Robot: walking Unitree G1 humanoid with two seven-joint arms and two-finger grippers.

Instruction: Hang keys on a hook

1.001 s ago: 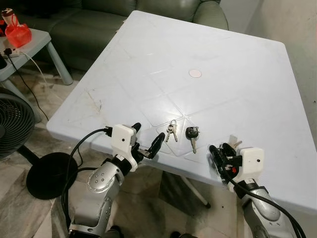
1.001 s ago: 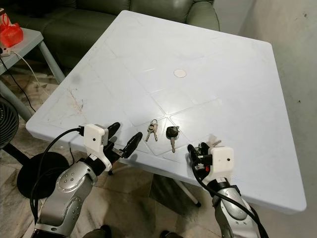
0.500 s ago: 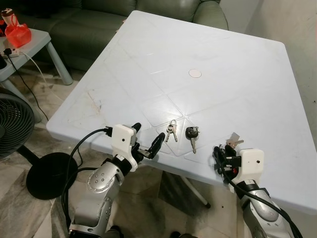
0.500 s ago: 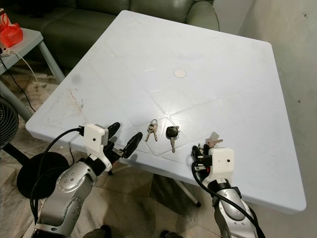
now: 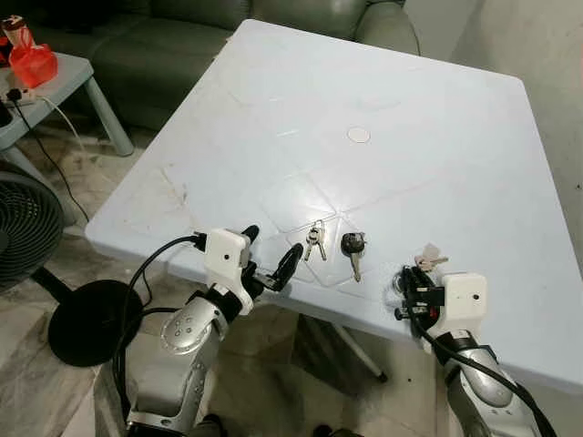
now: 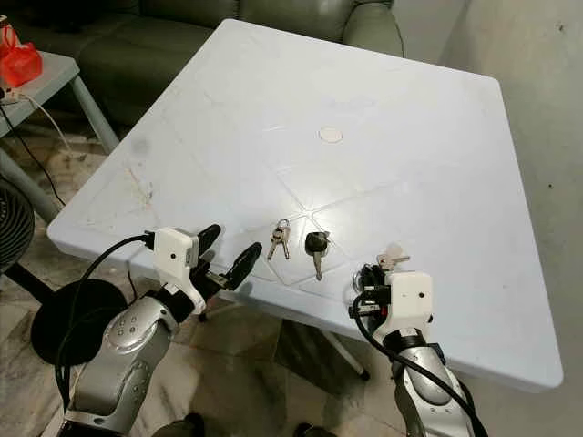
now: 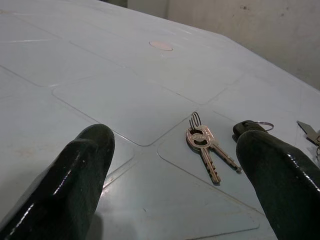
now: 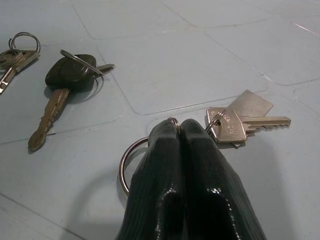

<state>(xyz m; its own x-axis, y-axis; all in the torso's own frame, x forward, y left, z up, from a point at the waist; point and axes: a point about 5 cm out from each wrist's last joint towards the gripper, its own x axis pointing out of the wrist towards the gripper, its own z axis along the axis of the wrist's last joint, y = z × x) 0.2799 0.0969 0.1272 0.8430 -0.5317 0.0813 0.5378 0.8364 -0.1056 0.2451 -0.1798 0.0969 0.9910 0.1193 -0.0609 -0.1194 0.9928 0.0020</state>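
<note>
Your white desk (image 5: 383,109) fills most of the head view, with a grey-green sofa (image 5: 164,45) beyond it at 11 o'clock. Your left end effector (image 5: 270,259) hovers at the near edge, fingers spread wide apart. Your right end effector (image 8: 181,131) has its fingers pressed together, pinching the steel ring of a key set (image 8: 239,120) with a silver key and flat tag, at 5 o'clock. Count three sets on the desk: that one, a black-headed key (image 5: 352,250) at centre, and a two-key brass bunch (image 5: 314,238) just beside it at 9 o'clock.
</note>
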